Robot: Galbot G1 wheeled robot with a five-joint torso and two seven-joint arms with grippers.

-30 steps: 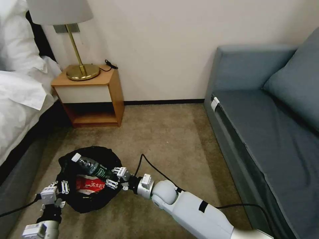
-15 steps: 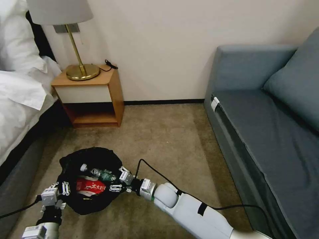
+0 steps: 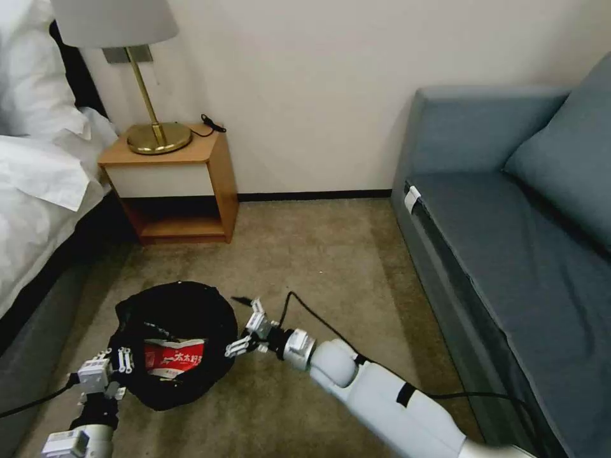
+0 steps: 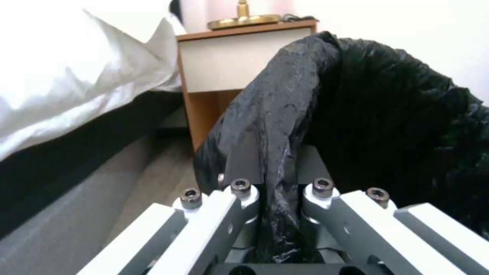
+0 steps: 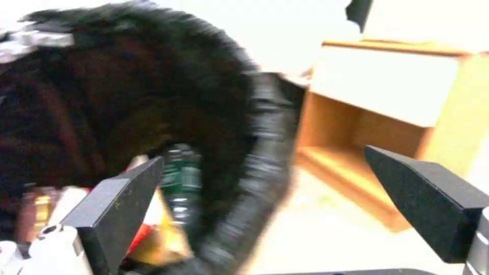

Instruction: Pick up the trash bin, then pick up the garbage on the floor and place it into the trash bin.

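Note:
The trash bin (image 3: 191, 305), lined with a crinkly black bag, is at the lower left of the head view. My left gripper (image 3: 119, 362) is shut on its near rim; the left wrist view shows the left gripper (image 4: 275, 168) pinching a fold of the bag (image 4: 387, 114). A red-and-white wrapper (image 3: 173, 356) lies inside. My right gripper (image 3: 233, 324) hangs open just outside the bin's right rim. In the right wrist view the right gripper (image 5: 277, 191) is wide open facing the bin (image 5: 127, 95), with the green-labelled bottle (image 5: 181, 179) inside.
A wooden nightstand (image 3: 175, 184) with a brass lamp (image 3: 153, 137) stands against the back wall. The bed (image 3: 38, 191) borders the left and a grey sofa (image 3: 509, 242) the right. Open carpet (image 3: 318, 254) lies between them. A black cable (image 3: 305, 315) loops off the right arm.
The right gripper let go of the bottle over the bin, and the bottle dropped inside. The gripper then drew back to the right, outside the rim. The left gripper kept its hold.

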